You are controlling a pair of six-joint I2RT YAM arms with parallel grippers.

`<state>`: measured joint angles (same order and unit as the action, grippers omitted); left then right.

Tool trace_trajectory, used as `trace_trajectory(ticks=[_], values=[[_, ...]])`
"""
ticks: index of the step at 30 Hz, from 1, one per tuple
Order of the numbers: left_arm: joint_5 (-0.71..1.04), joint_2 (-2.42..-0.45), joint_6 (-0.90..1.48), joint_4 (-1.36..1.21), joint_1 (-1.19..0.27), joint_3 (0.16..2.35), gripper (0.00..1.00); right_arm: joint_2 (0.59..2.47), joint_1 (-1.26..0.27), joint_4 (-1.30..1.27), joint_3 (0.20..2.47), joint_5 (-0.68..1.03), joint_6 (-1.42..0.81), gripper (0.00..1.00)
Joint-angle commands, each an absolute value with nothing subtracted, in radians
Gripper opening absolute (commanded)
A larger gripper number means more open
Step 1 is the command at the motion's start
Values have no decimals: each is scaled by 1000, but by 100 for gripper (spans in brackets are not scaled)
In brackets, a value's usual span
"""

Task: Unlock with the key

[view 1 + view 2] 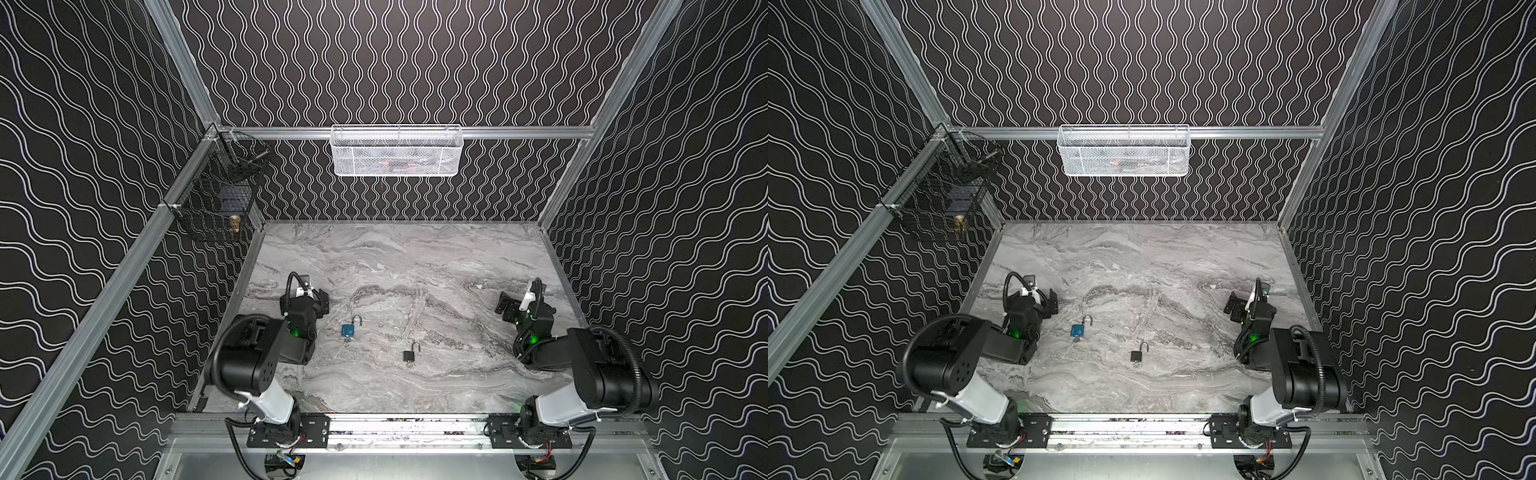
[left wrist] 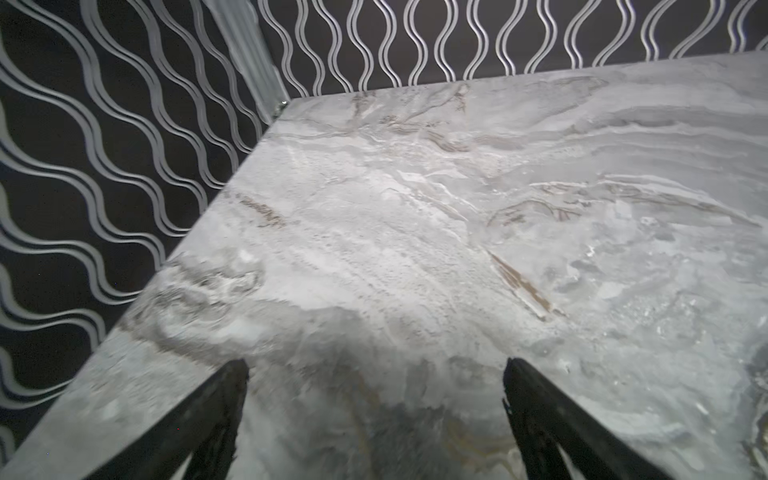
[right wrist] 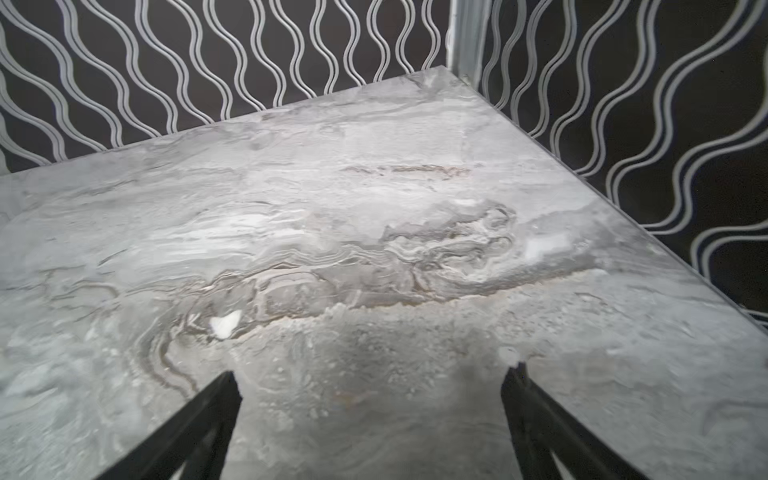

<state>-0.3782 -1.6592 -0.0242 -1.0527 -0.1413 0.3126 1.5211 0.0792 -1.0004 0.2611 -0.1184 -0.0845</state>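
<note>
On the grey marble tabletop (image 1: 415,257), toward the near edge and between the two arms, lie two small padlocks. The blue padlock (image 1: 348,330) (image 1: 1077,331) sits nearer the left arm, and the black padlock (image 1: 409,355) (image 1: 1136,355) lies a little closer to the front and to the right of it; the two are apart. Each shackle rises out of its body and looks sprung open on one side. A small metal piece at the bottom of each body is probably a key (image 1: 346,341), though it is too small to be sure.

Neither gripper is close to the locks. The left gripper (image 1: 321,297) (image 2: 376,365) hangs near the left edge of the table, its jaws spread wide with only bare marble between them. The right gripper (image 1: 504,307) (image 3: 372,374) hangs by the right edge, likewise spread wide and empty.

A white mesh basket (image 1: 397,151) hangs on the back rail, and a black wire basket (image 1: 216,199) on the left rail.
</note>
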Motion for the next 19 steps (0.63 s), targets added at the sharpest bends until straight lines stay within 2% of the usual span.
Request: trace_trajectory(ticks=[1, 2, 4, 7, 10, 13, 16, 19], values=[[-336, -1652, -32, -1024, -127, 361, 99, 1556, 67, -1250, 245, -110, -30, 99], [-323, -1674, -42, -1093, -111, 352, 99, 1538, 60, -1209, 253, -122, -31, 99], [-316, -1651, -26, -1035, -110, 355, 99, 1508, 49, -1079, 285, -125, -30, 99], [-318, -1654, -29, -1057, -110, 349, 99, 1551, 49, -1226, 253, -110, -12, 99], [-321, -1659, -35, -1064, -110, 350, 99, 1520, 49, -1111, 279, -112, -24, 99], [-321, -1660, -36, -1070, -110, 350, 99, 1548, 49, -1204, 259, -110, -12, 99], [-323, -1661, -36, -1074, -110, 350, 99, 1536, 50, -1131, 282, -110, -19, 99], [-322, -1661, -37, -1075, -110, 349, 99, 1546, 50, -1197, 260, -107, -15, 99]])
